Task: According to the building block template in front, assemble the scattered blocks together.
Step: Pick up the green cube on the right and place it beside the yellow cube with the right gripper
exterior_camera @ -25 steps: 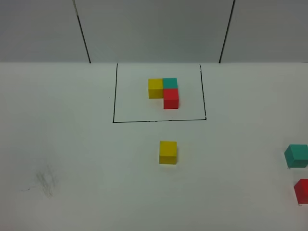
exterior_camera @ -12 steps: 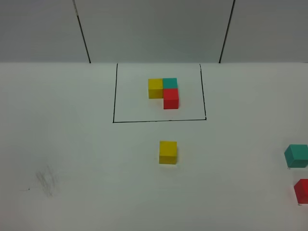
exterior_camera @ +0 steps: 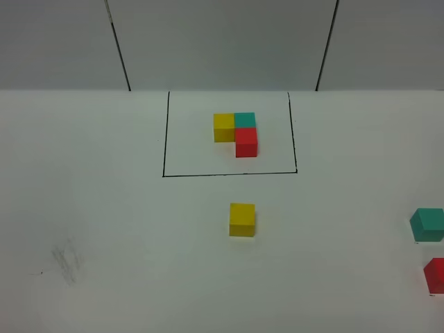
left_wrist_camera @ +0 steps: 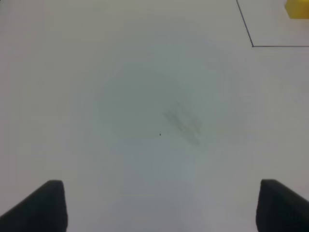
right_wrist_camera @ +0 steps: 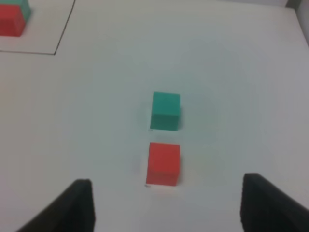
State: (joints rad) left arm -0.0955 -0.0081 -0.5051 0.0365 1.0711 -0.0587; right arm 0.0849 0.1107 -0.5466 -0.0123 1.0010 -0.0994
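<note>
right hand [right_wrist_camera: 166, 191] open and empty, red cube [right_wrist_camera: 163, 164] just ahead of it, teal cube [right_wrist_camera: 165, 111] beyond that, left hand [left_wrist_camera: 161, 193] wide open, empty, above worktop [left_wrist_camera: 120, 72]

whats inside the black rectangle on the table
A yellow cube, a teal cube and a red cube, touching in an L. The red cube hides the teal cube's front face.

Poised above the table [left_wrist_camera: 145, 72] with the left gripper [left_wrist_camera: 161, 205] spread wide and empty, and with the right gripper [right_wrist_camera: 166, 205] likewise parted, nothing held between its dark jaws.
</note>
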